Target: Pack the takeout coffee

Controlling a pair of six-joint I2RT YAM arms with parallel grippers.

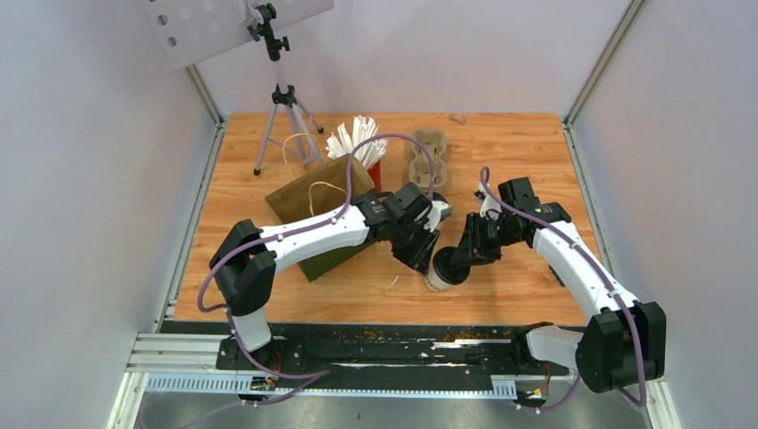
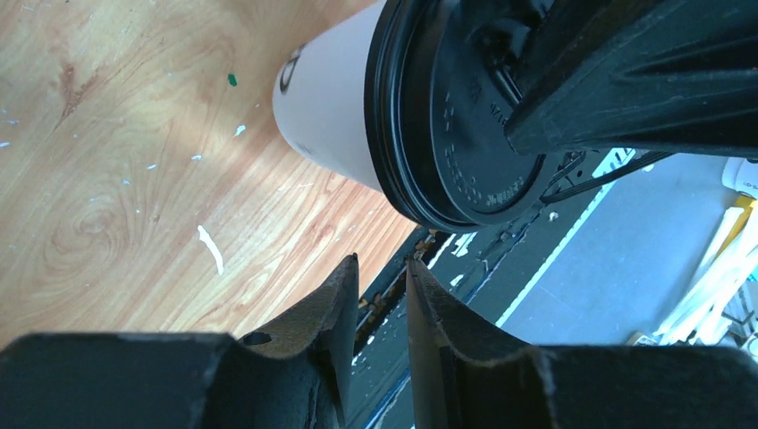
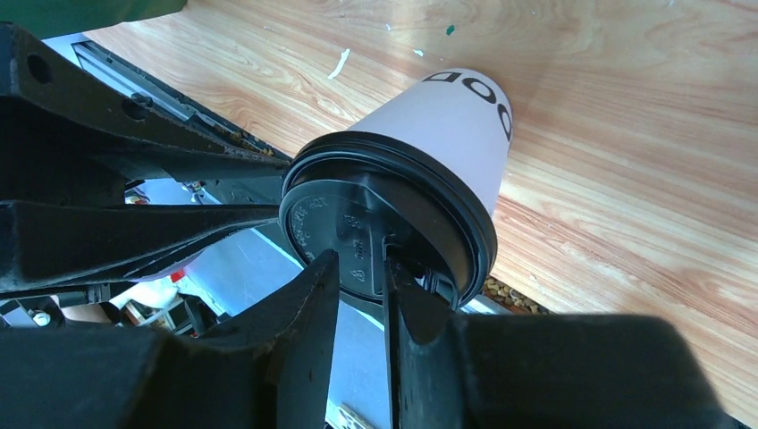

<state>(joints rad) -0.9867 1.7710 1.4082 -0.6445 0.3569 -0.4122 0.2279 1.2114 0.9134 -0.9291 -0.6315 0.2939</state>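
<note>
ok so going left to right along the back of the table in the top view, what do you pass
tripod → red cup of white straws → beige pulp cup tray

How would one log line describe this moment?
white paper cup with black plastic lid: tilted; right jaws: part open at lid rim; left jaws: empty, nearby

2 white arms [image 1: 313, 234], black joints [image 1: 253, 277], purple cables [image 1: 393, 138].

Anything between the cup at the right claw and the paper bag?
Yes. The left arm and left claw lie across the straight line from coffee cup to paper bag, in front of the bag. Right claw is at the lid, not yet closed on it.
</note>
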